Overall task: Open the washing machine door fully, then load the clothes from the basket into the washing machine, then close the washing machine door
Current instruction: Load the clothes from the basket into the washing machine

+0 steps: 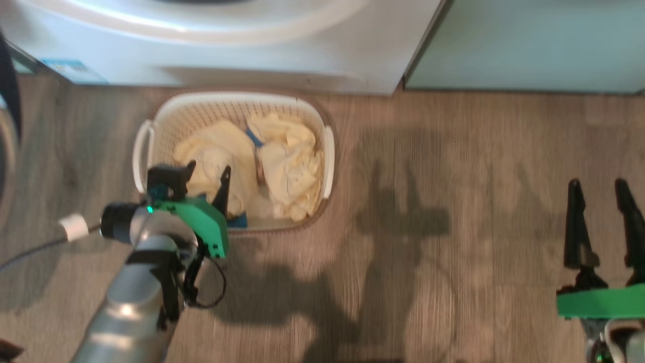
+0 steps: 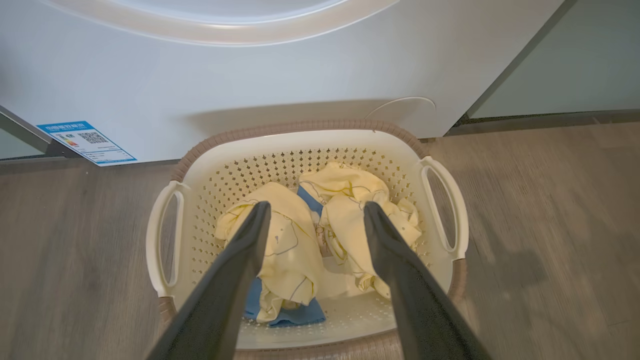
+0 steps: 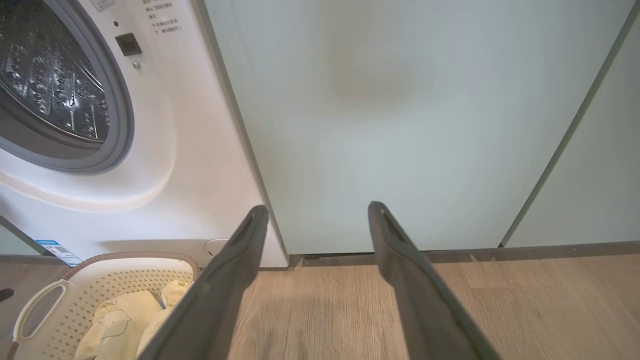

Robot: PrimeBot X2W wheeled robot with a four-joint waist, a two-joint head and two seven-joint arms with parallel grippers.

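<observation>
The cream basket stands on the floor right in front of the white washing machine. Pale yellow clothes with blue trim lie heaped inside it. My left gripper hovers over the basket's near left part, open, with nothing between its fingers. In the left wrist view the left gripper points down at the clothes in the basket. My right gripper is open and empty, far to the right above bare floor. The drum opening is uncovered. The dark rim of the washing machine door shows at the far left, swung open.
A mint-green cabinet panel adjoins the machine on the right, and my right gripper faces it. Wooden floor stretches between the basket and the right arm. A blue-white sticker sits low on the machine's front.
</observation>
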